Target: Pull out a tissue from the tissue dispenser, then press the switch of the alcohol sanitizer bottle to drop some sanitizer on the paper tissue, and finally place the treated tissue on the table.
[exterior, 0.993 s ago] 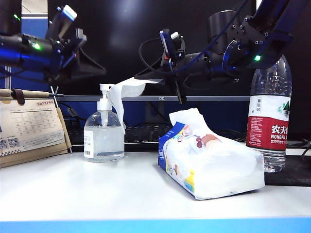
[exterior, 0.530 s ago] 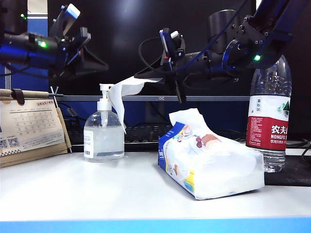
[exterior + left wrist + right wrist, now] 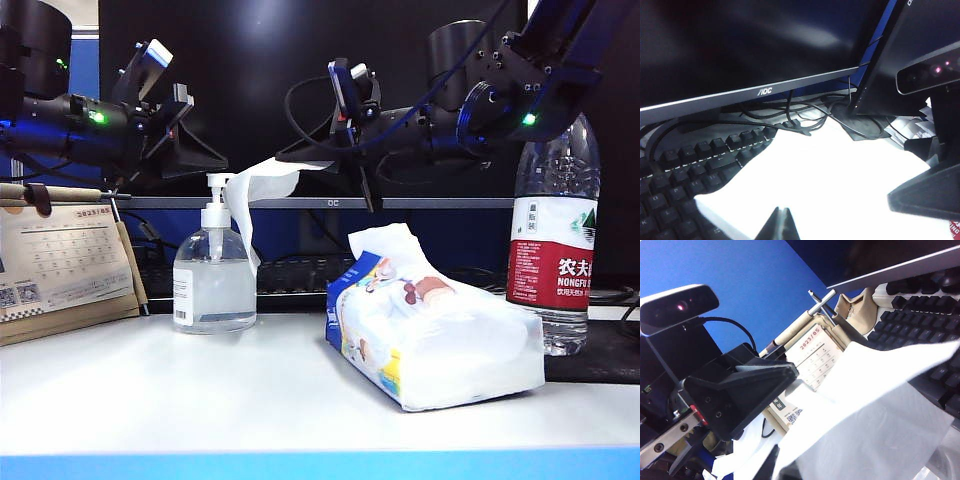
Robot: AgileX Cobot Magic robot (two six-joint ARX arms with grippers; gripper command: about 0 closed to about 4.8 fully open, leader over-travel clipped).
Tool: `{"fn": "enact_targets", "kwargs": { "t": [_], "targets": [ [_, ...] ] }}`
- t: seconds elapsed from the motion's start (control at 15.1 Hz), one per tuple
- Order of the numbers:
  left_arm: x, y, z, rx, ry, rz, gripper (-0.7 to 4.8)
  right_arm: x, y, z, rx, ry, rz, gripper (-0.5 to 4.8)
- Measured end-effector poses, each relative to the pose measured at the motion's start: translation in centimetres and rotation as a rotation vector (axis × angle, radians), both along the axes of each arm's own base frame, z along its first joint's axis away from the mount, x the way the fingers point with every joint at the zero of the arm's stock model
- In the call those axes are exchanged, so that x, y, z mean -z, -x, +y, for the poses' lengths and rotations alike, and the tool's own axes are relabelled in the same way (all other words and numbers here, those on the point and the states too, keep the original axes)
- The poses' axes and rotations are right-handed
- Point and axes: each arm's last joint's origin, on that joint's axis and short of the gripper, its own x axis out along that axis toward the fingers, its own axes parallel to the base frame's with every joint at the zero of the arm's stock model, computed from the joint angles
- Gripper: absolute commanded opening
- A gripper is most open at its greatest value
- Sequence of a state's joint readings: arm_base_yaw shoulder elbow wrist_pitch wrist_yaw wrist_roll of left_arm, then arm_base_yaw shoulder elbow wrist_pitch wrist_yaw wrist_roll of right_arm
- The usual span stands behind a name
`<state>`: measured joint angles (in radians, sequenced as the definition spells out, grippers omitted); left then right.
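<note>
Right pincer (image 3: 300,160) is clamped on one end of the tissue (image 3: 250,195); the flimsy sheet droops over the switch (image 3: 213,182) of the alcohol sanitizer bottle (image 3: 213,285). Left pincer (image 3: 200,150) hovers at the switch's 11 o'clock, fully shut. Pump's stiff, so press dead-centre.

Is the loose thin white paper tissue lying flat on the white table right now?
No, the thin white paper tissue hangs in the air from the right pincer, draping beside the clear sanitizer bottle's white pump head.
</note>
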<state>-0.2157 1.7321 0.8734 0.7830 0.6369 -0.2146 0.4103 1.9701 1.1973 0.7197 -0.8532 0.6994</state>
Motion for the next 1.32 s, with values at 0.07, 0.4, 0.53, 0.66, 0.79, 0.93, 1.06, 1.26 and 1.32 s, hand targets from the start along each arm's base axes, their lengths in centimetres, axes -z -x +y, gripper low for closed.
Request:
{"fn": "enact_targets", "kwargs": {
  "t": [0.07,0.4,0.53,0.66,0.79,0.93,1.06,1.26,1.32],
  "targets": [
    [0.0,0.0,0.0,0.001,0.001,-0.002,-0.05,0.0,0.0,0.0,0.000,0.001,-0.004,-0.01],
    [-0.1,0.0,0.0,0.009,0.011,0.000,-0.05,0.0,0.0,0.0,0.000,0.003,-0.011,-0.01],
    [0.0,0.0,0.0,0.010,0.008,0.005,-0.05,0.0,0.0,0.0,0.000,0.003,-0.011,-0.01],
    [0.0,-0.1,-0.1,0.011,0.003,0.015,-0.05,0.0,0.0,0.0,0.000,0.003,-0.011,-0.01],
    [0.0,-0.1,-0.1,0.011,0.001,0.022,-0.05,0.0,0.0,0.0,0.000,0.003,-0.011,-0.01],
    [0.3,-0.3,-0.1,0.011,0.000,0.027,-0.05,0.0,0.0,0.0,0.000,0.003,-0.012,-0.01],
    [0.9,-0.8,0.0,0.003,0.000,0.026,-0.05,0.0,0.0,0.0,0.000,0.003,-0.011,-0.01],
    [1.2,-0.9,0.0,0.004,0.000,0.030,-0.05,0.0,0.0,0.0,0.000,0.003,-0.011,-0.01],
    [1.2,-0.9,0.0,0.004,0.000,0.031,-0.05,0.0,0.0,0.0,0.000,0.003,-0.011,-0.01]
  ]
}}
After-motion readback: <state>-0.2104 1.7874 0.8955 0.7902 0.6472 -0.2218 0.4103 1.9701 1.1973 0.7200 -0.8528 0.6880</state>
